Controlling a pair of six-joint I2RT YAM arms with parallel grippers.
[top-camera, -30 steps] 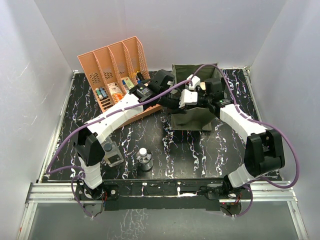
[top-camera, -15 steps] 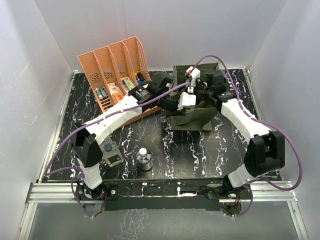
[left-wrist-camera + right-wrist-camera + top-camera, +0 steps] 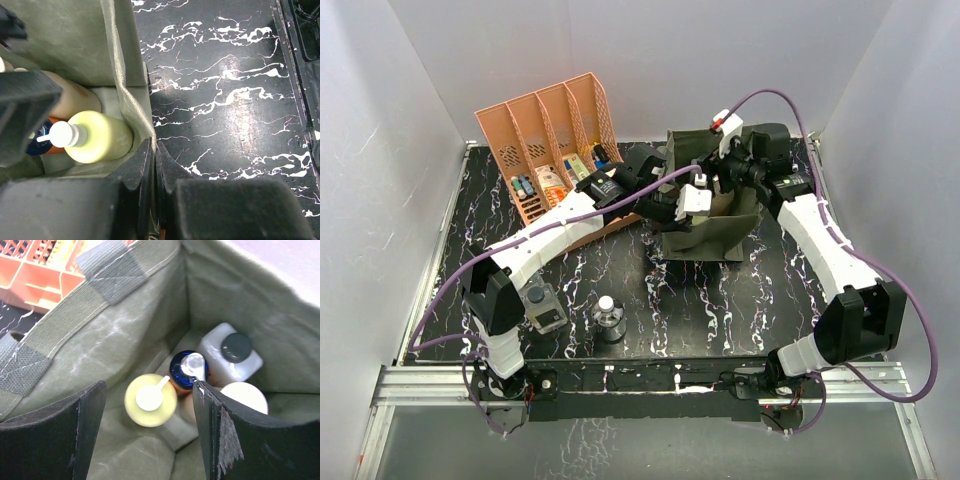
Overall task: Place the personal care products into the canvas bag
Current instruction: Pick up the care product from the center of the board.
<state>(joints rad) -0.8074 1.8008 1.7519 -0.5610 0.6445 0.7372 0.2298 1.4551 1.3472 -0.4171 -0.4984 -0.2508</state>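
Observation:
The olive-green canvas bag (image 3: 705,238) stands mid-table. My left gripper (image 3: 672,204) is shut on its rim (image 3: 131,102), jaws pinching the fabric edge (image 3: 154,145). My right gripper (image 3: 725,178) hovers open and empty over the bag's mouth (image 3: 149,386). Inside the bag (image 3: 125,340) stand the yellow white-capped bottle (image 3: 150,400) (image 3: 97,137), the orange-and-blue pump (image 3: 189,369), a white bottle with a dark cap (image 3: 231,355) and a tan bottle (image 3: 245,396) (image 3: 75,100). The small clear round bottle (image 3: 608,318) and the twin pack (image 3: 542,308) sit on the near-left table.
A salmon-orange slotted rack (image 3: 555,140) with small colourful boxes and tubes stands at the back left, beside my left forearm. White walls close in the black marbled table (image 3: 720,300) on three sides.
My right gripper has risen a little, still over the bag's mouth. The left gripper has stayed clamped on the bag's rim.

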